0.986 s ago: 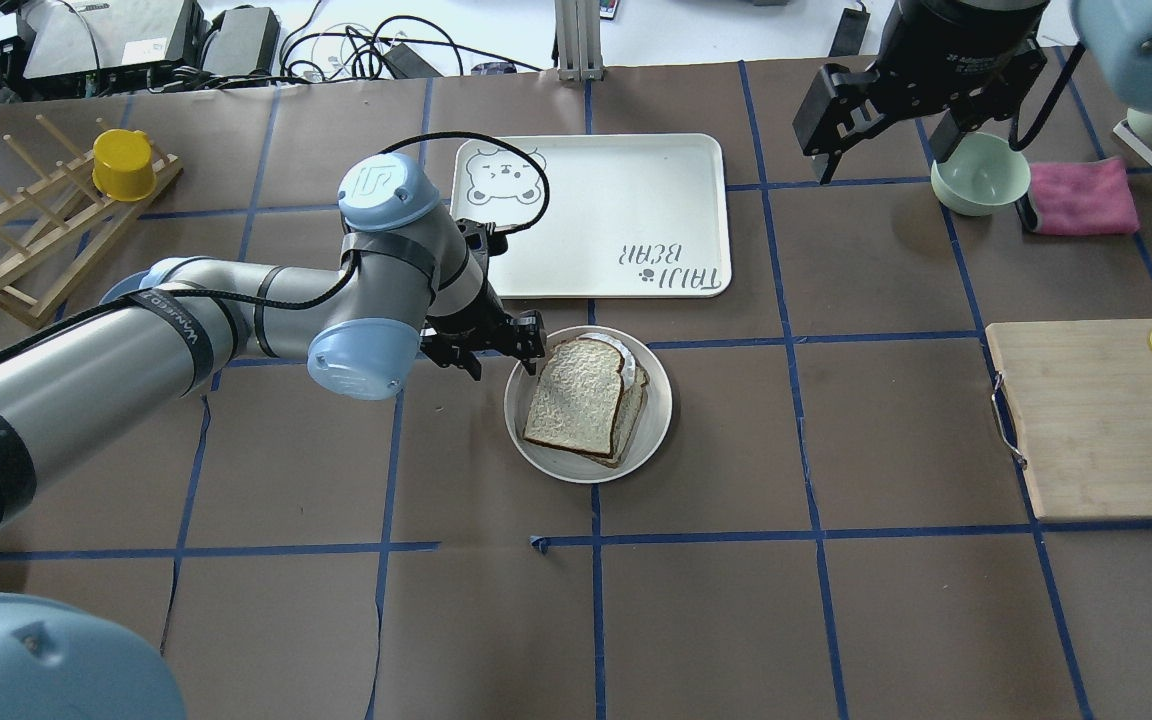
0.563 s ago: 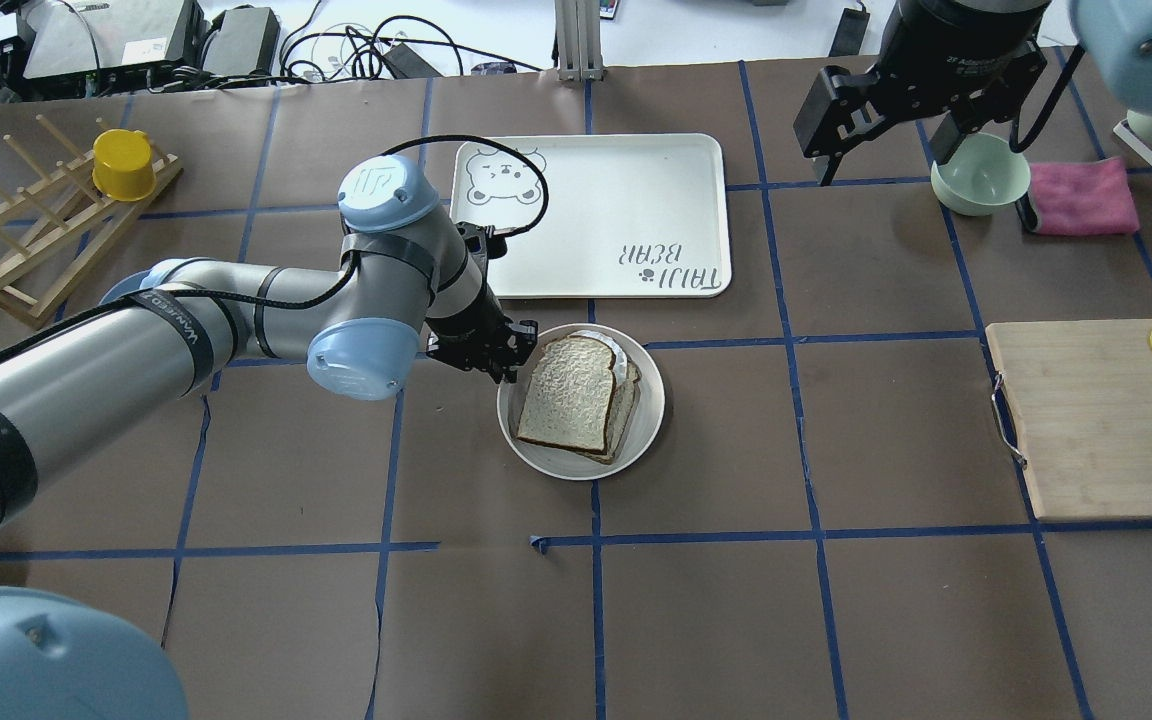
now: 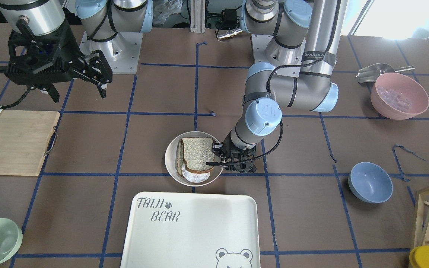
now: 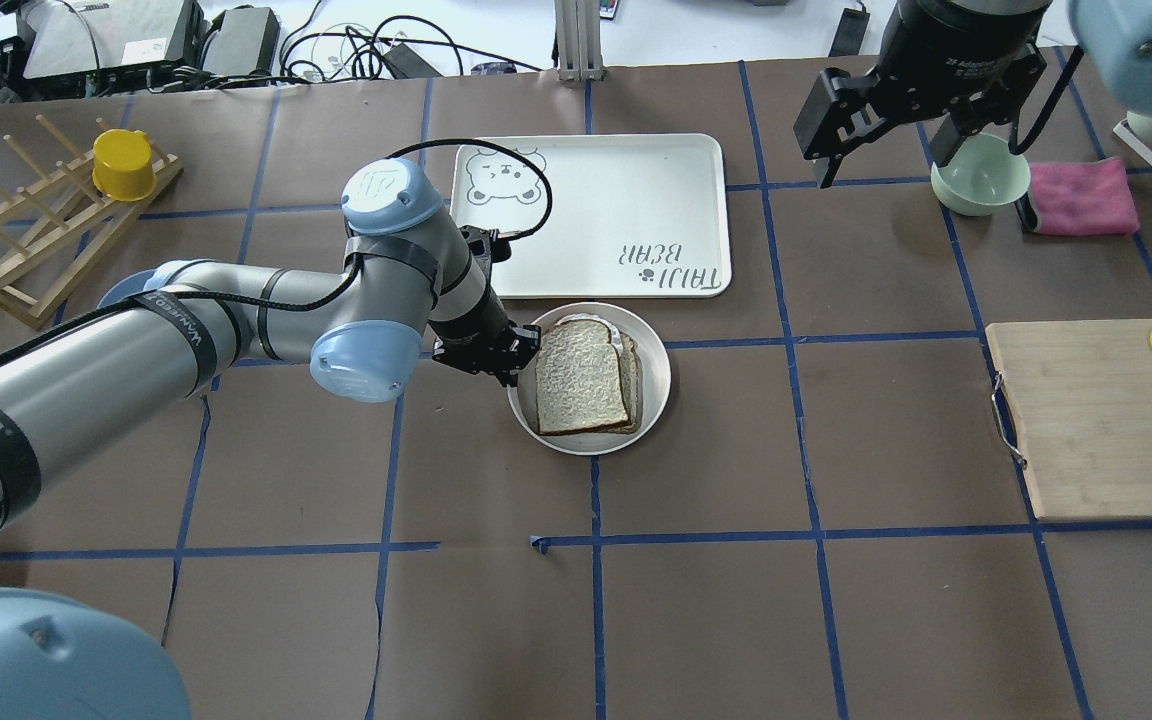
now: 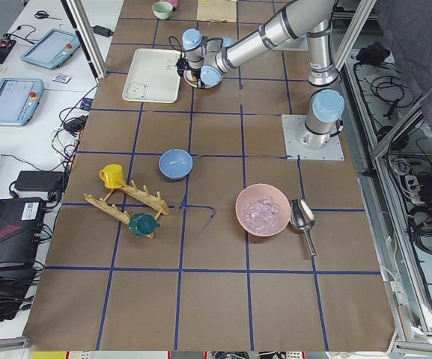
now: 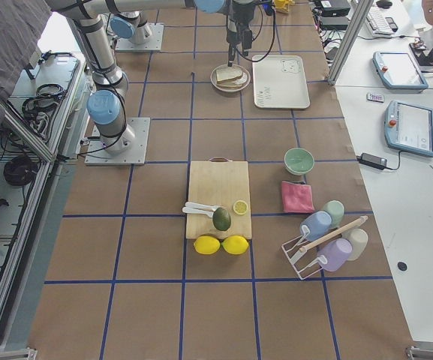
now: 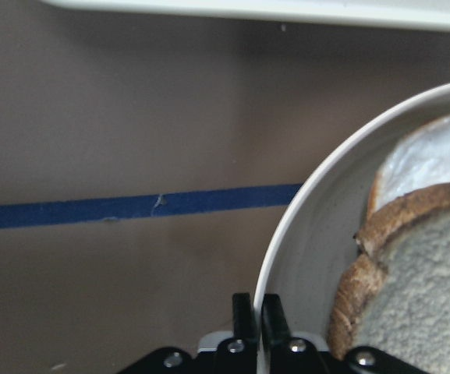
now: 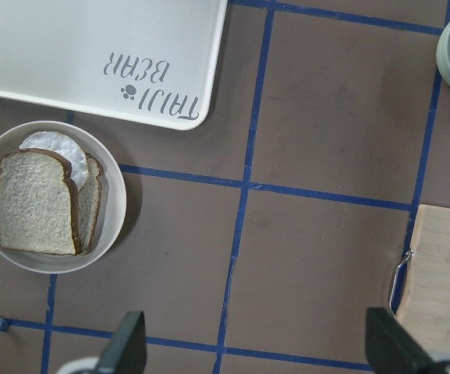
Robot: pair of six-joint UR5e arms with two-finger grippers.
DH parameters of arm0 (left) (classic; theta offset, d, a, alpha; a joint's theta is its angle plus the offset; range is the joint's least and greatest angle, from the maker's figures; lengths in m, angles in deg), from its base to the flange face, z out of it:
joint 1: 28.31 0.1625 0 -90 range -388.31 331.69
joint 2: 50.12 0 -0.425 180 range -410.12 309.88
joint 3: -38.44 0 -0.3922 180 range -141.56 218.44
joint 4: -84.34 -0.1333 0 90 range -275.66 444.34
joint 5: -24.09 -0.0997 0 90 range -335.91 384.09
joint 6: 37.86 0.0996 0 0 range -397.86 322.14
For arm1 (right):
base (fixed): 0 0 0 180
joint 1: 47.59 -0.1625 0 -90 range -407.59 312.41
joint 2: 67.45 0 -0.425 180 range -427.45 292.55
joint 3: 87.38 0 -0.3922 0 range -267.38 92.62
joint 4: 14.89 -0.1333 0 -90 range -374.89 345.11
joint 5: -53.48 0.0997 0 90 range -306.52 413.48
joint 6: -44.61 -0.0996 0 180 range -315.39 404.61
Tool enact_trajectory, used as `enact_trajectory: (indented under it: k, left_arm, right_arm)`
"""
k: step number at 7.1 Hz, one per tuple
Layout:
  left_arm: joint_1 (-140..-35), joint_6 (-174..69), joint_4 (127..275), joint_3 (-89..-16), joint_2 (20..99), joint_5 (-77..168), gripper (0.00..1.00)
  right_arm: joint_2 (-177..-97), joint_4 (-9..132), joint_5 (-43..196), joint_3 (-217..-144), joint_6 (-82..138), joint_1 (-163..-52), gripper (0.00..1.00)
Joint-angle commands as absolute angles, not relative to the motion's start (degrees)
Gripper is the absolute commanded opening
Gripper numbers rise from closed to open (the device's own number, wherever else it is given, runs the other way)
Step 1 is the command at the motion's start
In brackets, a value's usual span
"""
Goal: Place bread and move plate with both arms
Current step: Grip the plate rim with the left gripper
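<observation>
The cream-white plate (image 4: 658, 385) sits just in front of the tray, and also shows in the front view (image 3: 169, 160) and the right wrist view (image 8: 120, 212). The dark-crusted bread (image 4: 581, 375) lies on it, on top of another slice and something white. My left gripper (image 4: 521, 355) is shut on the plate's left rim. In the left wrist view its fingers (image 7: 244, 315) pinch the rim (image 7: 302, 226) next to the bread (image 7: 419, 296). My right gripper (image 4: 881, 150) is open and empty, high over the far right of the table, well away from the plate.
The white TAIJI BEAR tray (image 4: 591, 215) lies just beyond the plate. A pale green bowl (image 4: 981, 175) and a pink cloth (image 4: 1081, 195) are at the far right, and a wooden cutting board (image 4: 1106, 415) at the right. A wooden rack holding a yellow cup (image 4: 124, 165) is at the far left.
My left gripper has closed on the plate's rim. The plate, with the bread on it, has shifted toward the tray and turned a little. The right arm has barely moved.
</observation>
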State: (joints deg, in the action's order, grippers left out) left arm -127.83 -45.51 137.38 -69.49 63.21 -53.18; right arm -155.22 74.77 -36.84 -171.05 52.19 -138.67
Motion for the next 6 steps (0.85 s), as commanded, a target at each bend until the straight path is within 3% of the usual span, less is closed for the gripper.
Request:
enact_trajectory:
  k: [1,3,6]
  left_arm:
    - [-127.72,-46.46,136.82,-69.23,61.51,-51.76,0.00]
    - [-127.02,-46.91,136.20,-67.66,58.70,-51.85,0.00]
    - [-123.15,-48.23,136.37,-57.05,64.37,-49.56,0.00]
  right_arm:
    - [-155.16,74.76,-36.79,-171.05,52.26,-138.64,1.00]
    - [-155.16,74.76,-36.87,-171.05,52.17,-138.64,1.00]
    - [-155.16,74.76,-36.87,-171.05,52.17,-138.64,1.00]
